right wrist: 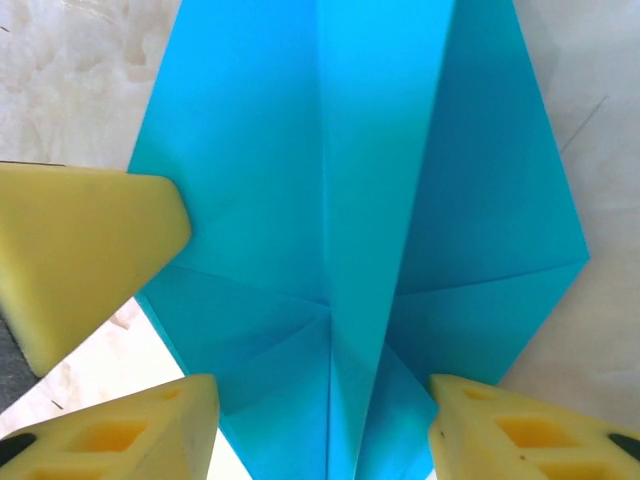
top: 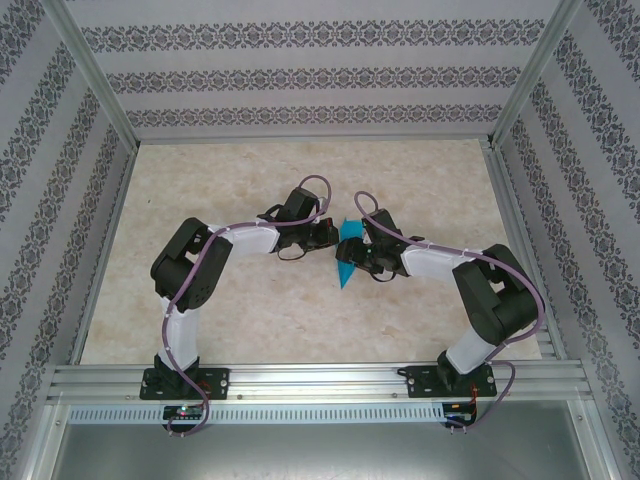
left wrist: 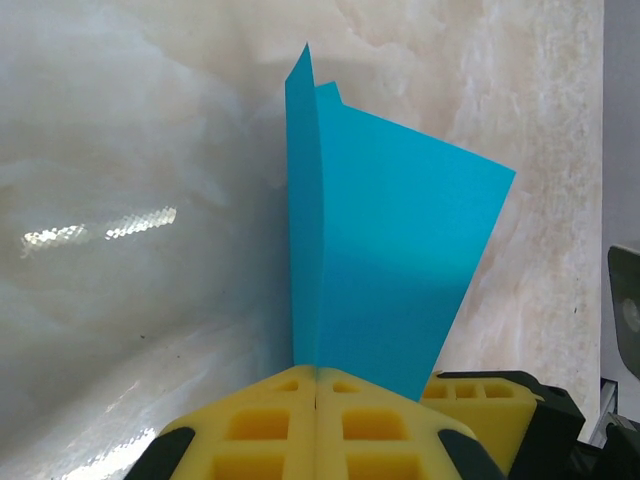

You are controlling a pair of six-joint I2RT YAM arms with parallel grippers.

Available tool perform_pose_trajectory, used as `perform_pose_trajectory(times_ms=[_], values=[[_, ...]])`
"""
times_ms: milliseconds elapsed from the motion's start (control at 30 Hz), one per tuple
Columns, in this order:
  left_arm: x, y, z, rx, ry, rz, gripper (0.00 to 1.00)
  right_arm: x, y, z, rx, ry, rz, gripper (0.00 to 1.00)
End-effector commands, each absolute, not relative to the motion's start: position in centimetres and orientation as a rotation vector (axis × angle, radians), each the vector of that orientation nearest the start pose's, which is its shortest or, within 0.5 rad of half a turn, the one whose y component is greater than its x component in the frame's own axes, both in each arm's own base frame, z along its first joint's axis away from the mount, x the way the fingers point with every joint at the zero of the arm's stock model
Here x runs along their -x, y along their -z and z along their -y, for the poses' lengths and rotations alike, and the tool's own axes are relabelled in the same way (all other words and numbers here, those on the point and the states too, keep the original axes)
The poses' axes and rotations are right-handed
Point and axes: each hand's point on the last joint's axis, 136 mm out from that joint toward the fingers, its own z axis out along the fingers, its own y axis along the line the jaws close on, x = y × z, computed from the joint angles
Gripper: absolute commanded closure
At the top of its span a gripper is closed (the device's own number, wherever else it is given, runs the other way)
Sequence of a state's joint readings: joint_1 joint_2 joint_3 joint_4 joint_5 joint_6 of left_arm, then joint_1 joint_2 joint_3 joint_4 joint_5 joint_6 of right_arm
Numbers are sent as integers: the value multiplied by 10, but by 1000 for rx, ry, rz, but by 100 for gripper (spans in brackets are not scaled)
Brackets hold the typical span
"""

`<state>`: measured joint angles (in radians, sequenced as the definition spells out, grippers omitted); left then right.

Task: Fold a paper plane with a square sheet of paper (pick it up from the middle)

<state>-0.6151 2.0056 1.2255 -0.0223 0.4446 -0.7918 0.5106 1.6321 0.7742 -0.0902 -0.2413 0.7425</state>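
Left tool point(left wrist: 316, 388) pressed together at the outer edge of one wing of the paper plane point(left wrist: 390, 260), teal layers pinched between its pads; plane stands up out of that grip, between the two arms over the middle of the pale marbled surface point(left wrist: 120, 150); whether it touches the surface, cannot tell; right tool point(right wrist: 325, 410) stands apart, one pad on either side of the plane's broad face, clamping nothing as far as I can judge. Handling, by judgement: very light; thin and limp at the single-layer wings, stiffer along the centre crease where layers stack; likely slick against foam; creases and crumples easily. Best hold looks to be the layered spine near mid-length, not the wing edges.
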Motion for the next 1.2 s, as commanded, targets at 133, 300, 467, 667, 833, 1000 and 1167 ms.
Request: perform_pose_trajectory(times_ms=[133, 300, 467, 667, 833, 1000, 1167], values=[[-375, -51, 352, 3, 1157, -2611, 100, -314, -40, -232, -180, -812, -2642, 37], [-376, -51, 351, 5, 1157, -2611, 100, -313, -35, -228, -190, -770, -2666, 44], [-376, -51, 351, 9, 1155, -2612, 100, -312, -30, -223, -210, -713, -2692, 56], [-376, -50, 349, 13, 1152, -2611, 100, -314, -28, -224, -231, -703, -2704, 71], [-375, -49, 347, 23, 1152, -2617, 100, -316, -26, -227, -245, -706, -2707, 77], [-376, -58, 339, 62, 1134, -2619, 84, -318, -28, -219, -251, -625, -2718, 94], [-383, -78, 311, 115, 1044, -2599, 61, -312, -42, -199, -153, -437, -2760, 100]])
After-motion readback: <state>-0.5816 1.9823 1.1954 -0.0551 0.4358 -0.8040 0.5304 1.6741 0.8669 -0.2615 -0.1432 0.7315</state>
